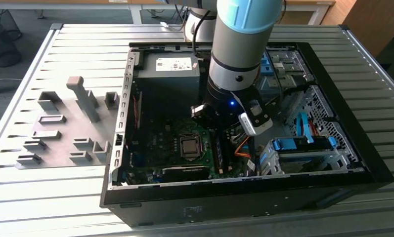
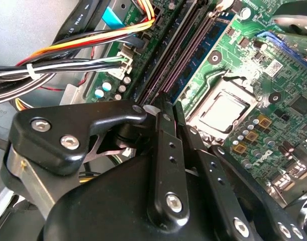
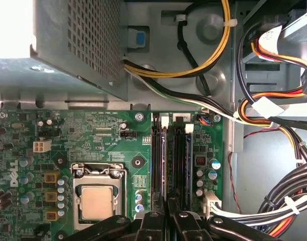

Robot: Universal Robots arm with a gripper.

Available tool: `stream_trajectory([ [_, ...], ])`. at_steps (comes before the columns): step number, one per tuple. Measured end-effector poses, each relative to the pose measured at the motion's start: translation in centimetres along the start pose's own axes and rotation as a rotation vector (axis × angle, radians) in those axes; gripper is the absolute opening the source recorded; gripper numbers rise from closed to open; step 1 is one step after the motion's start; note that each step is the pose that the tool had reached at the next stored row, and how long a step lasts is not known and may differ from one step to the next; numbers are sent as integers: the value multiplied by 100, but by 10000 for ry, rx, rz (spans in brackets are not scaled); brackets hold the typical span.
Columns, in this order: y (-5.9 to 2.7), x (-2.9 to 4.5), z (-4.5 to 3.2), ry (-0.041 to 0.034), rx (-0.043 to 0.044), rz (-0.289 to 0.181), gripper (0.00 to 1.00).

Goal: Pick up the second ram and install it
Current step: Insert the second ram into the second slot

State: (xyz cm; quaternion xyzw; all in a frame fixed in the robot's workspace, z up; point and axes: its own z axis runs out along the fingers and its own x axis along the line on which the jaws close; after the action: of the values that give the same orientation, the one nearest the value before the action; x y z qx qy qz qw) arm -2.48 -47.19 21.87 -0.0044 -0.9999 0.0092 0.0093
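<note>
Slatted table point(image 1: 65, 197) carries the open computer case point(image 1: 355, 173); the arm stands vertical inside, its tool point(image 3: 167, 213) clenched over the second ram point(image 3: 166, 165) in the motherboard's point(image 3: 93, 135) slots.

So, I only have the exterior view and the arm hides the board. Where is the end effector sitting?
Observer: In the first wrist view the end effector is over the black memory slots, beside the square silver processor socket.
Operator: Is a stick already in?
Observer: In the second wrist view a long blue circuit-board stick with dark chips stands in a slot on the socket side. I cannot tell which ram it is.
Operator: Cables in the way?
Observer: The orange and yellow cable bundle runs beside the slots, not across them.
</note>
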Motion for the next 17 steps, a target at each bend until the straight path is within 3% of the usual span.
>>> stream_trajectory([
  [17,-1,-2,51,19,-20,3,14],
])
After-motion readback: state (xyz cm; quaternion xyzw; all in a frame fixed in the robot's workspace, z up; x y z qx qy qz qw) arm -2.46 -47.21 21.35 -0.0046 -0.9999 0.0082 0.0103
